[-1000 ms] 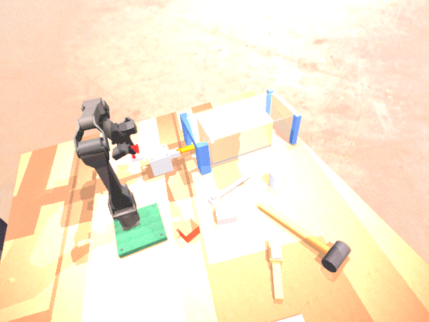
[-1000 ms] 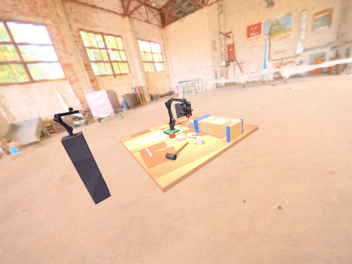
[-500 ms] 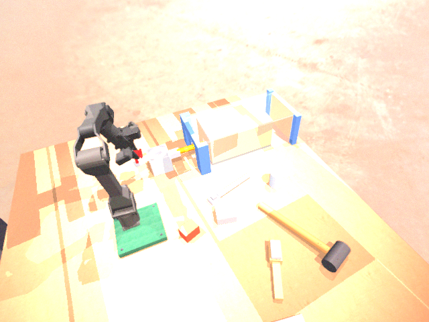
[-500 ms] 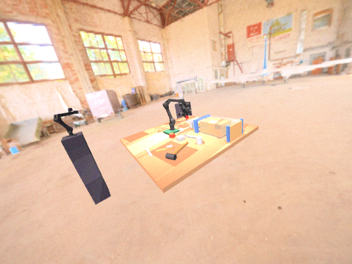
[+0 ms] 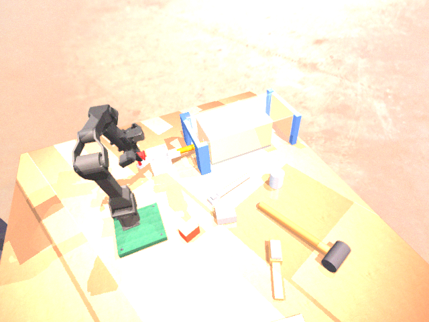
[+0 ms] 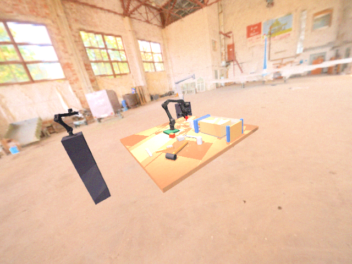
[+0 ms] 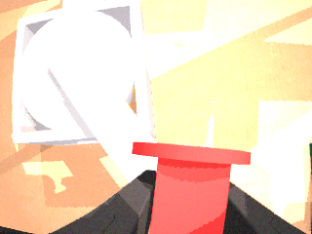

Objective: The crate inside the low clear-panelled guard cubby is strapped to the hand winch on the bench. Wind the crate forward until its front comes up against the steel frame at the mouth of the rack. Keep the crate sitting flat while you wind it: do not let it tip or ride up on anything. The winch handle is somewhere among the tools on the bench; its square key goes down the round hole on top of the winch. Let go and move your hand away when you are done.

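My gripper (image 5: 140,156) (image 6: 186,116) (image 7: 182,182) is shut on the red knob of the winch handle. The handle's pale arm (image 7: 73,104) runs from the knob to the middle of the winch's round top. The white winch (image 5: 159,161) (image 7: 142,93) stands in front of the rack; its key and hole are hidden. A yellow strap (image 5: 186,149) leads from the winch to the blue steel frame (image 5: 203,161) (image 6: 196,126). The pale crate (image 5: 242,141) (image 6: 214,127) sits flat inside the clear-panelled cubby, its front a little behind the frame; whether they touch is unclear.
A black-headed mallet (image 5: 336,255) (image 6: 170,156), a white cylinder (image 5: 276,179) (image 6: 199,139), a brush-like tool (image 5: 276,270), a spanner-like tool (image 5: 213,198), a pale block (image 5: 225,215) and a red block (image 5: 189,233) lie on the bench. The arm's green base plate (image 5: 149,230) is beside them.
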Motion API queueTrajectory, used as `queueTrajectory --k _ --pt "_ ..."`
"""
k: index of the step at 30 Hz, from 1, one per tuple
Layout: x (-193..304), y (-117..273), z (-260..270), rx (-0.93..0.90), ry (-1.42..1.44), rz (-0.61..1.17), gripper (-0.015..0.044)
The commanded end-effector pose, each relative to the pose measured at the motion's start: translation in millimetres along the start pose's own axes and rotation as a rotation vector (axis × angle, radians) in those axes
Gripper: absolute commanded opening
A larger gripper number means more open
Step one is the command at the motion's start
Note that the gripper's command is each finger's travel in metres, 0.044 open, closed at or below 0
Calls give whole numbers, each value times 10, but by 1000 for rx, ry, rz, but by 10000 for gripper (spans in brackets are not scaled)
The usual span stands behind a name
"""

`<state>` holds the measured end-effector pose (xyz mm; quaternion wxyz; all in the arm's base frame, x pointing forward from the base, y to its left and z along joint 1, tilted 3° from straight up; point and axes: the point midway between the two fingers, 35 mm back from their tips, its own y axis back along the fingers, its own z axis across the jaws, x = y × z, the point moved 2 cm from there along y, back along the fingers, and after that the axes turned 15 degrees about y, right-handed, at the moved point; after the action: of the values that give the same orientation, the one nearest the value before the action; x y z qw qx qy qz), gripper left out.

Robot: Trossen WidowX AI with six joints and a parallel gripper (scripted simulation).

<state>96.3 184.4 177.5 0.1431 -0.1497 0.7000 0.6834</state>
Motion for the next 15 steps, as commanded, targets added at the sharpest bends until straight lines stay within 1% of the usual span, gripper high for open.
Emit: queueTrajectory --k 1,15 --pt "-53 -69 -94 29 -7 -11 0" --pt "-169 -131 -226 30 -7 -12 0"
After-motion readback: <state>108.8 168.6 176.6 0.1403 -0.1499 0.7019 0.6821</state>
